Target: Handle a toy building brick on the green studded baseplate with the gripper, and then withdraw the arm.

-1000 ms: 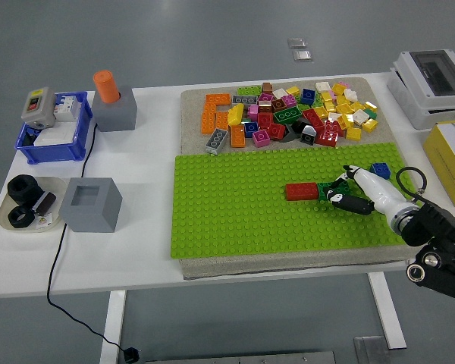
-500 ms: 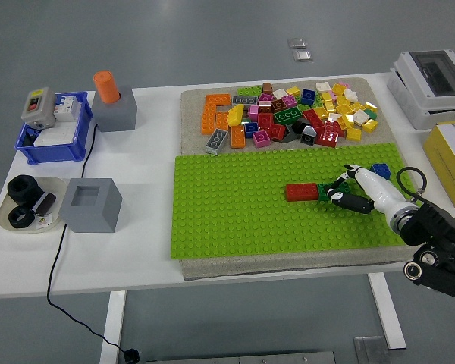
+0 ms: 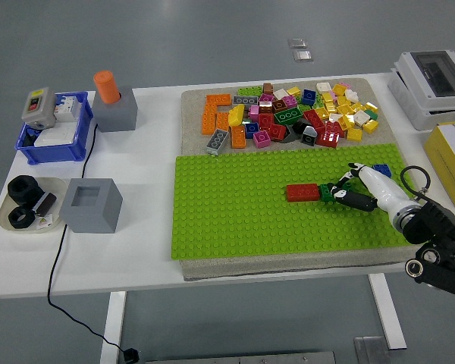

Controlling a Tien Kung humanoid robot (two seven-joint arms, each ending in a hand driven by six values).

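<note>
Movement: barely anything is changing from a second ago; the right hand (image 3: 347, 191) is sitting a touch further right and farther back on the plate, and the red brick (image 3: 302, 192) is staying where it was.
Right hand: white and black, coming in from the lower right and lying low over the green baseplate (image 3: 235, 212), its fingers (image 3: 355, 200) curling around a small dark green brick (image 3: 327, 191). Looks like it's gripping it, though the view is pretty cramped there, so take that as probable.
Green brick: sitting on the baseplate, right of centre, touching or just beside the right end of the red brick.
Red brick: long one, lying flat on the studs, well clear of the plate's edges.
Blue brick (image 3: 381, 170): also on the baseplate, just behind the hand near the right edge.
Loose pile (image 3: 288, 114): a heap of orange, yellow, red, pink and white bricks is lying on the beige mat behind the baseplate.
Left side of table (image 3: 144, 250): two grey blocks, the far one (image 3: 116, 111) carrying an orange peg (image 3: 105, 85), the near one (image 3: 90, 204) showing a square hollow on top.
Blue bin (image 3: 53, 136): sitting at the far left with a grey switch box (image 3: 38, 107) leaning on its rim.
Dish (image 3: 26, 205): at the left edge, holding black parts.
Cable (image 3: 61, 258): black, trailing off the front edge.
Right edge: a grey and white box (image 3: 432, 80) and a yellow box (image 3: 451, 155).
</note>
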